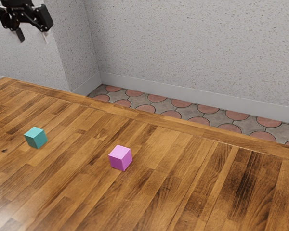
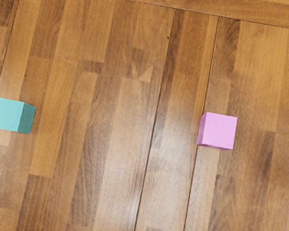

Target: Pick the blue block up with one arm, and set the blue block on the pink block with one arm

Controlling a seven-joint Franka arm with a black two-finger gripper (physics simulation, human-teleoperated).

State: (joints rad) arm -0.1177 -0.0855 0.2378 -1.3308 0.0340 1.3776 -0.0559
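Blocks lying apart on bare planks, gripper raised.
Exterior view: the black gripper (image 1: 33,37) hangs high at the exterior view's upper left, its fingers spread with nothing between them. Far below it, the blue block (image 1: 35,137) sits flat on the wooden table (image 1: 192,187), a teal shade, well apart from the pink block (image 1: 120,158), which lies just left of the exterior view's centre. Beyond the table's far edge runs a floor of round reddish tiles (image 1: 207,115), then a pale baseboard (image 1: 183,91) and a speckled grey wall (image 1: 192,43). Wrist view: the blue block (image 2: 12,115) and pink block (image 2: 217,130) rest on brown planks (image 2: 120,144), several boards between them, neither touching anything else.
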